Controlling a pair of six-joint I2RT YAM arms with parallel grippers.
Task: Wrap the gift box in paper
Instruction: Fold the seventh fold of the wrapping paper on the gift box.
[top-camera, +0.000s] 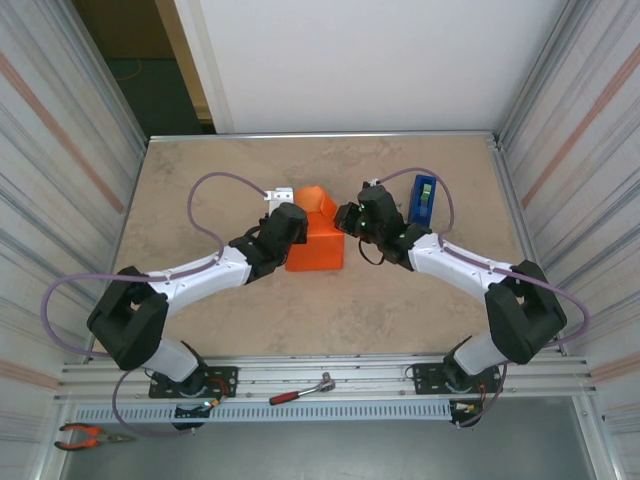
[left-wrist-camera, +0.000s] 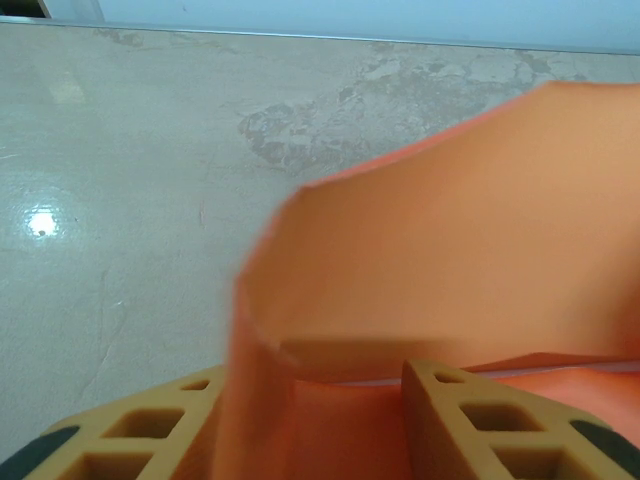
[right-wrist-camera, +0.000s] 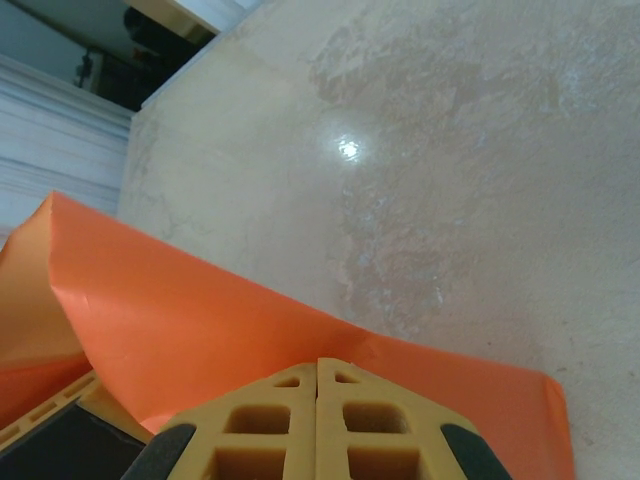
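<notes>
Both my tools flank the paper (top-camera: 315, 245): right tool (right-wrist-camera: 318, 365) pressed together, left tool (left-wrist-camera: 320, 375) spread astride it; unpinned, it may spring open.

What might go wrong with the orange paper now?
The paper stands up loose between the left claw's fingers, so it may spring open. The right claw, shut right at the paper's edge, may crease or tear it. The blue tape dispenser sits close beside that claw and may get bumped.
</notes>
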